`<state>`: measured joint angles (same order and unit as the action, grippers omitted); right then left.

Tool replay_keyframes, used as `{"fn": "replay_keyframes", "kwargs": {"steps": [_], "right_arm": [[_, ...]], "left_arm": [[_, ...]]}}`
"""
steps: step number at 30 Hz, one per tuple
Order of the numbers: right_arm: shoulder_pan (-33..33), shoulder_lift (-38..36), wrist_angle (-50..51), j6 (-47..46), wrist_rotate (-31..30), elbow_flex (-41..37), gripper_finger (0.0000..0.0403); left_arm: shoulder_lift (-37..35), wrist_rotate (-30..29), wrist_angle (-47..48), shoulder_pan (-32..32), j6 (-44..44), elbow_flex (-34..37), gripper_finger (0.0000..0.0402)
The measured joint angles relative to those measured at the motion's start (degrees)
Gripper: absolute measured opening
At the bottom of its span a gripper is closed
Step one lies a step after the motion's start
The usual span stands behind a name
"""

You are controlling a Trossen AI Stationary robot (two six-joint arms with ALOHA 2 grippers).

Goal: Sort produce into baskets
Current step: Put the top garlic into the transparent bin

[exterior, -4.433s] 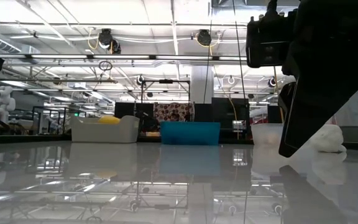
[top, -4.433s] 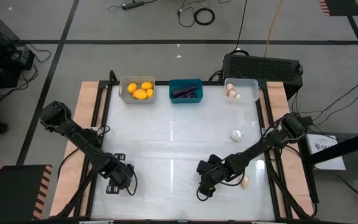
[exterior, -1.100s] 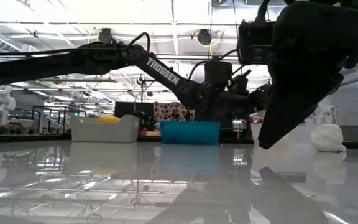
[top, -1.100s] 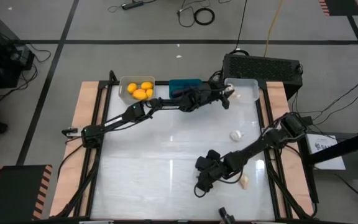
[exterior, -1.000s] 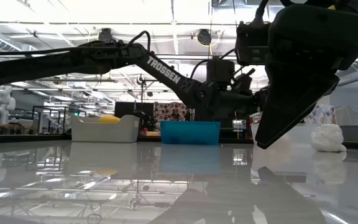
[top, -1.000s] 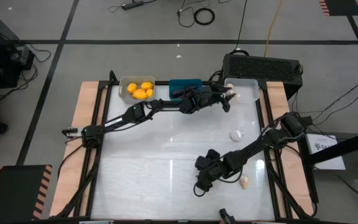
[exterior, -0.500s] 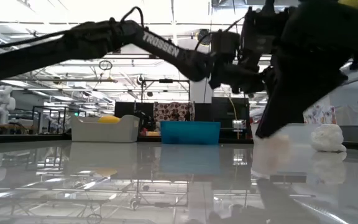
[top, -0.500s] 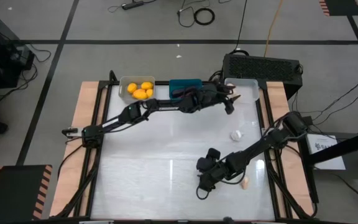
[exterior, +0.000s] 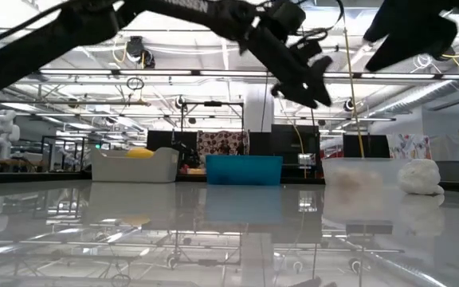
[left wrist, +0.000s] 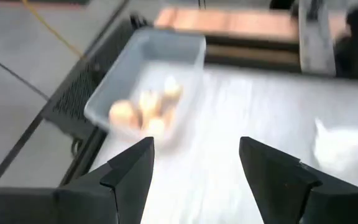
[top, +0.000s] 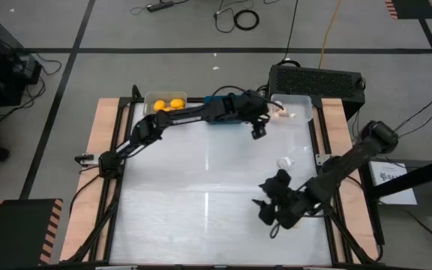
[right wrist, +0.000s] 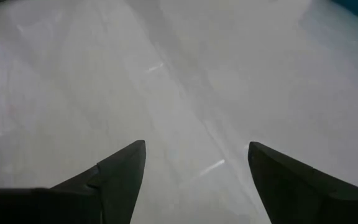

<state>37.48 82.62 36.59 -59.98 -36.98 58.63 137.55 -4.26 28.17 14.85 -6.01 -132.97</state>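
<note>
The white glossy tabletop (top: 201,180) carries three small plastic baskets in a row along its far edge, with a large black box (top: 317,79) on the floor beyond the far right corner. The light grey basket (top: 156,101) on the left holds yellow-orange oval fruits (top: 167,105). The teal blue basket (exterior: 244,170) in the middle is mostly covered from above by the left arm. The translucent white basket (left wrist: 151,81) on the right holds several pale beige garlic-like bulbs (left wrist: 143,112).

The left arm reaches across the far edge, and its left hand (top: 259,127) hangs above the tabletop just beside the white basket, fingers parted and holding nothing, as the left wrist view shows. The right hand (top: 271,217) is raised well above the surface near the tabletop's right near corner, fingers spread wide and empty over bare surface in its own wrist view.

One more pale garlic-like bulb (top: 284,162) lies loose toward the right edge, between the two hands and well apart from the white basket. Another loose piece lies under the right arm.

Judging from this, the bulb and the piece under the right arm are what remains to sort. The risks: both arms crowd the right side, so they could collide if both move for the bulb; the rounded bulb could roll away from a glancing finger on the slick surface; and a careless sweep by the left arm could nudge the light baskets.
</note>
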Motion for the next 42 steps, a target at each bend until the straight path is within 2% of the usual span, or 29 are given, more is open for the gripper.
{"fn": "replay_keyframes", "kwargs": {"steps": [7,13,21,26,29,34,39,42], "right_arm": [[1.3,-6.8,9.3,-7.0,-1.8,0.0,0.0277],[1.0,-10.0,13.3,-8.3,-1.8,0.0,0.0277],[0.9,-10.2,13.7,-5.4,-1.8,0.0,0.0277],[0.9,-10.2,14.0,-2.7,-1.1,0.0,0.0277],[0.8,-10.2,13.9,-0.2,-0.2,0.0,0.0277],[0.6,-10.2,13.3,3.1,-0.6,0.0,0.0277],[-0.7,-10.2,13.4,2.8,0.5,0.0,0.0277],[-2.2,-10.2,14.1,1.7,4.5,0.0,0.0277]], "left_arm": [[-5.6,0.6,21.6,-1.6,-4.6,0.0,0.0245],[-8.6,0.6,39.3,-4.5,-6.4,0.5,0.0245],[-9.3,3.8,47.5,-7.4,-6.6,3.8,0.0244],[-11.8,3.7,53.6,-8.3,-2.9,8.4,0.0244],[-17.8,3.0,51.6,-9.2,-1.8,14.5,0.0244],[-30.4,1.5,35.8,-11.3,1.1,29.5,0.0244],[-43.1,0.9,20.8,-14.6,2.2,49.4,0.0244],[-48.9,0.4,10.7,-15.7,5.4,62.2,0.0244]]}}
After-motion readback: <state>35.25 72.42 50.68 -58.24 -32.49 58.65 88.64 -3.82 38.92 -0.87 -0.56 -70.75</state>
